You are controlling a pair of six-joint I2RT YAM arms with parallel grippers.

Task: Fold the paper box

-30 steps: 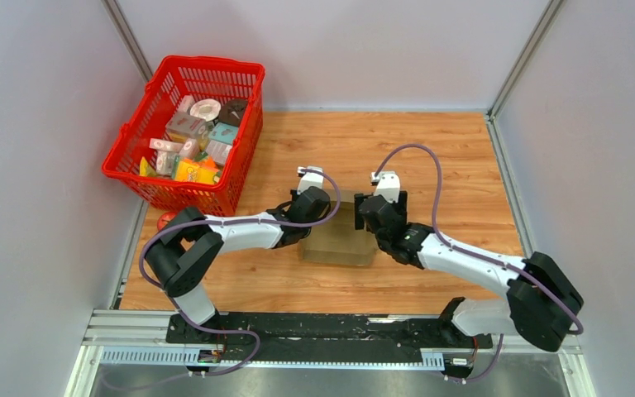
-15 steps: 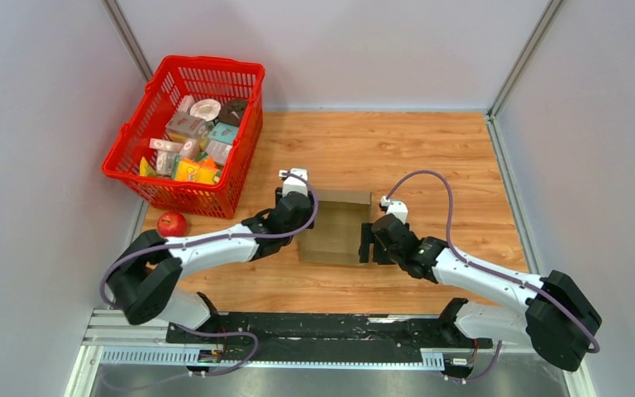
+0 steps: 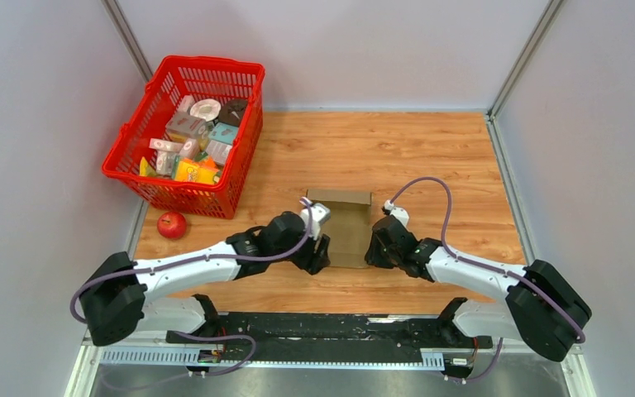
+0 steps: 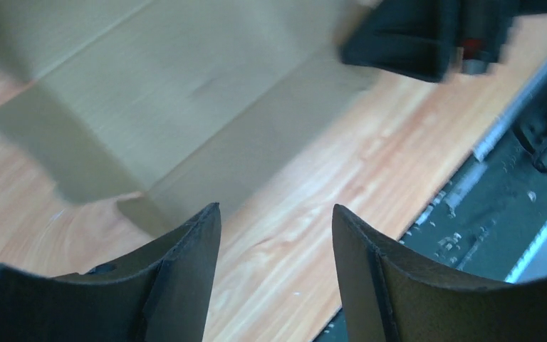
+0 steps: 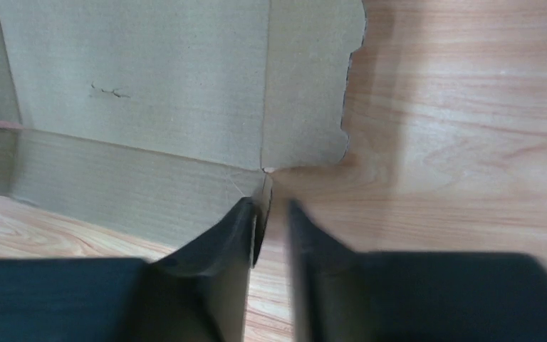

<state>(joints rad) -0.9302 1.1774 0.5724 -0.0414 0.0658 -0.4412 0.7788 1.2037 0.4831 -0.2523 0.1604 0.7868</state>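
The paper box (image 3: 343, 219) is a brown cardboard sheet lying partly folded on the wooden table, between my two grippers. My left gripper (image 3: 321, 252) hangs at its near left corner. In the left wrist view this gripper (image 4: 276, 206) is open over bare wood, and the cardboard (image 4: 164, 92) lies just beyond its fingertips. My right gripper (image 3: 374, 246) is at the box's near right edge. In the right wrist view its jaws (image 5: 271, 203) are drawn nearly together around the edge of a raised side flap (image 5: 265, 187), and the box panel (image 5: 142, 92) lies ahead.
A red basket (image 3: 132, 178) with several small colourful packages stands at the back left. A red apple (image 3: 171, 224) lies on the wood in front of it. Grey walls close in both sides, and a black rail (image 3: 322, 327) runs along the near edge.
My left gripper let go, opened and swung from the box's far left to its near left corner. My right gripper dropped to the near right edge and closed on the flap.
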